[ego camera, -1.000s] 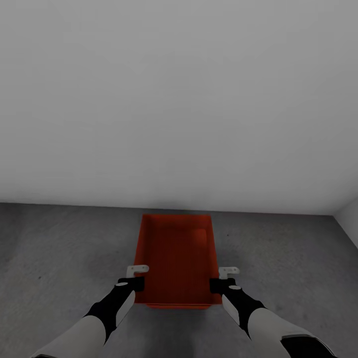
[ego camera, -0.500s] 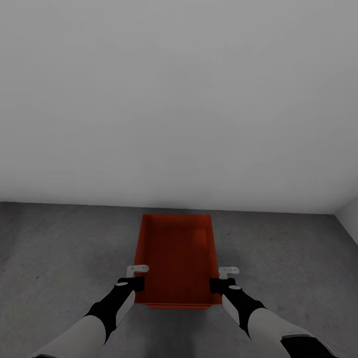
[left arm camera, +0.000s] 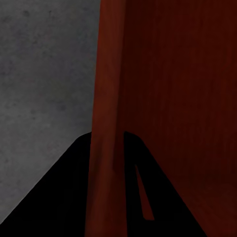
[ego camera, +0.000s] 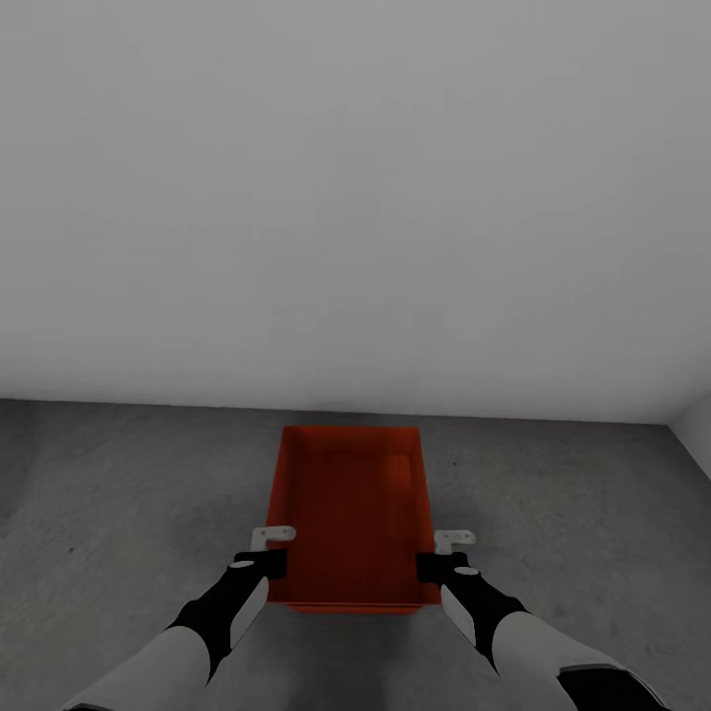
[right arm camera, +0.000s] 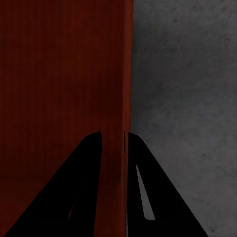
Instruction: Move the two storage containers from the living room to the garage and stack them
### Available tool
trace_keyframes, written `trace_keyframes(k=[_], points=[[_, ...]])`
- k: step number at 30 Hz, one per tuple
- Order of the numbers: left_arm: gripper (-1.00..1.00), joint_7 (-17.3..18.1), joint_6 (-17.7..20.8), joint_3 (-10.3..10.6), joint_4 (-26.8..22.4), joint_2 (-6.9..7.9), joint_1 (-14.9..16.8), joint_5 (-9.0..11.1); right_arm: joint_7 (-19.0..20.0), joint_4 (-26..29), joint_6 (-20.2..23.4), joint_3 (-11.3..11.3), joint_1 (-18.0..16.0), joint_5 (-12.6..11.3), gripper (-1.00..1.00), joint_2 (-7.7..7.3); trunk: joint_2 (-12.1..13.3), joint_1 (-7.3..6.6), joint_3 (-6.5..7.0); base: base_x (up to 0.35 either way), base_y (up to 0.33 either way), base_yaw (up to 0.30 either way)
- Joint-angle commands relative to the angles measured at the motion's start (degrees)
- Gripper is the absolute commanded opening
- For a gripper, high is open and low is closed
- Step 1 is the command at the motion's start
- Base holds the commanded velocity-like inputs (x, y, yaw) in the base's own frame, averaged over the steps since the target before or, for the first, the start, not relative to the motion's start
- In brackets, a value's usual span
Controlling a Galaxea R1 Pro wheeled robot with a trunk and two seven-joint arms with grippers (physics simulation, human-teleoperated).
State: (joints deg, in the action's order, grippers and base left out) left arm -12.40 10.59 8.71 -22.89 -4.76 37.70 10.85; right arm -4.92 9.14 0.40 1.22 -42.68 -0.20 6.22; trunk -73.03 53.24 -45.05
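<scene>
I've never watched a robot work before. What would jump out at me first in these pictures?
The bright orange-red storage container, held low in the middle of the head view over the dark grey concrete floor. The left gripper and right gripper each pinch one of its thin side walls, seen close up in the wrist views. Behind it rises a plain pale wall.

Camera layout: one head view, two wrist views.
Head looks forward and down at storage container (ego camera: 351, 513), floor (ego camera: 118, 494), wall (ego camera: 355, 197); wrists look close along opposite container walls, sharing both.
</scene>
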Motion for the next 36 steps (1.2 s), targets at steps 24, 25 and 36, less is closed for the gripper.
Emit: trace_keyframes(k=[24, 25, 36], points=[[-1.0, -1.8, 0.4, -0.6, 0.1, 0.01, 0.0, 0.3, -1.1, 0.3, -0.5, -2.3, 0.0, 0.7, -1.0, 0.02, -7.3, 3.96, -3.27, 0.0, 0.0, 0.0], [-1.0, -1.8, 0.4, -0.6, 0.1, 0.01, 0.0, 0.3, -1.1, 0.3, -0.5, -2.3, 0.0, 0.7, -1.0, 0.02, -7.7, 4.18, -3.45, 0.0, 0.0, 0.0], [-1.0, -1.8, 0.4, -0.6, 0.1, 0.01, 0.0, 0.3, -1.1, 0.3, -0.4, -2.3, 0.0, 0.7, -1.0, 0.02, -12.1, 6.59, -5.42, 0.0, 0.0, 0.0]])
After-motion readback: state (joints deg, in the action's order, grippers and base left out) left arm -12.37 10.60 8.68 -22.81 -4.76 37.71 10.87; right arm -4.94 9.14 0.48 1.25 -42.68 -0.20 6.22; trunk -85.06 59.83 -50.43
